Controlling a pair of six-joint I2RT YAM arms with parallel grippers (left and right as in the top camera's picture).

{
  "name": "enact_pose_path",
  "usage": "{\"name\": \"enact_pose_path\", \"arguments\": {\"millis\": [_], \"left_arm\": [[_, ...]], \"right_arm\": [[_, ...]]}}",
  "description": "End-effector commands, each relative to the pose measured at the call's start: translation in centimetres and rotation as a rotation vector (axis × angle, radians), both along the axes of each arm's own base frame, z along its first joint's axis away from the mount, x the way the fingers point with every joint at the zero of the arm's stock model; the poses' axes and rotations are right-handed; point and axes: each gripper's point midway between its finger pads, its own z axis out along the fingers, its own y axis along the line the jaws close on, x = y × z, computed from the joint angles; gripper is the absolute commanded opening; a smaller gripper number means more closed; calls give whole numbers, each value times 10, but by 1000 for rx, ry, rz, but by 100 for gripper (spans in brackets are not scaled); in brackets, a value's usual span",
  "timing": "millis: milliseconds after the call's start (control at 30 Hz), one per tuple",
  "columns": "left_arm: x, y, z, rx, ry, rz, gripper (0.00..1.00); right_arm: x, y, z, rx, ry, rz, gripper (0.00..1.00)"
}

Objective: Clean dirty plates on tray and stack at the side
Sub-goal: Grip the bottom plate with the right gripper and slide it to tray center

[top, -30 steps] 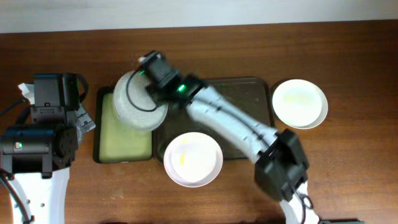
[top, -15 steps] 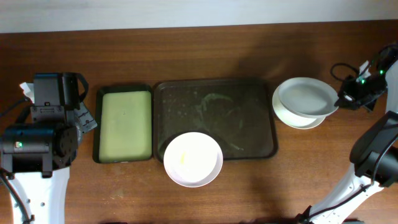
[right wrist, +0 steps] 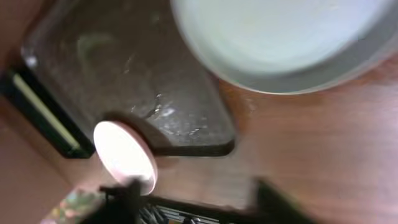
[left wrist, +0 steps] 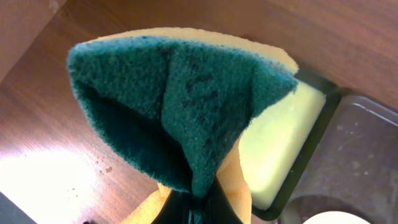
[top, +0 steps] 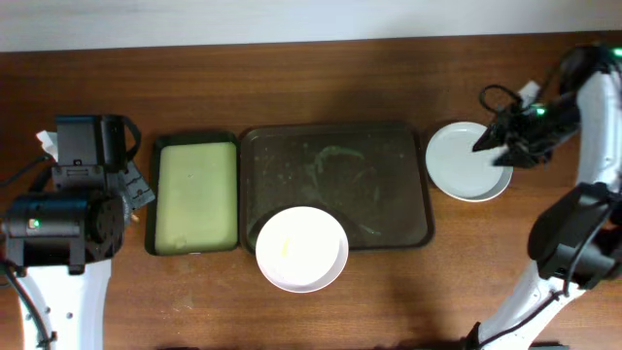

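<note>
The dark brown tray lies mid-table. A white plate with a small yellow smear rests on its front rim; it also shows in the right wrist view. At the right of the tray, a bluish-grey plate sits on top of another plate on the table. It also shows in the right wrist view. My right gripper hovers at that stack's far right edge, open and empty. Its fingers are blurred and wide apart. My left gripper is shut on a green and yellow sponge.
A smaller black-rimmed tray with a yellow-green inside lies left of the brown tray, also in the left wrist view. The left arm stands at the table's left edge. The brown tray's floor shows wet streaks.
The right arm carried the bluish-grey plate from over the small tray across to the right, set it on the plate there and let go. The left arm has not moved.
</note>
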Motion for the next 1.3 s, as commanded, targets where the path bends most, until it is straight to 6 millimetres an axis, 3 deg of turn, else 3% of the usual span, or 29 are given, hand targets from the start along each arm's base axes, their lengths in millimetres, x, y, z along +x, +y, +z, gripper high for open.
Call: {"name": "enact_pose_path", "arguments": {"millis": [0,33,100,167,200,267,333,400,500,733,833,1000,1200,1267], "left_arm": [[0,0,-10,-9,15,11,0],[0,0,-10,-9,17,11,0],[0,0,-10,-9,16,11,0],[1,-1,-10,-15,10,7,0],[2,-2,-10,-19,7,5,0],[4,-5,-10,-36,1,-5,0],[5,-5,-10,-35,0,-5,0],[3,-5,-11,-30,14,-22,0],[3,-5,-11,-30,13,-22,0],[2,-5,-12,-30,22,-21,0],[1,-5,-13,-30,27,-21,0],[0,-5,-13,-30,29,-21,0],[0,-5,-13,-30,29,-21,0],[0,-5,-13,-30,28,-21,0]], "right_arm": [[-12,75,-6,46,39,201,14],[-31,102,-19,12,105,305,11],[-81,132,-33,-38,217,457,13],[-130,167,-41,-65,200,569,16],[-142,181,-45,-93,150,570,18],[-144,205,-55,-118,57,493,22],[-147,218,-83,-191,44,433,38],[-159,238,-106,-195,26,455,38],[-154,234,-114,-293,15,380,37],[-155,249,-122,-305,3,294,36],[-161,247,-135,-306,17,272,29],[-159,249,-136,-297,15,246,24],[-157,251,-136,-292,7,244,7],[-158,250,-139,-291,10,224,7]]}}
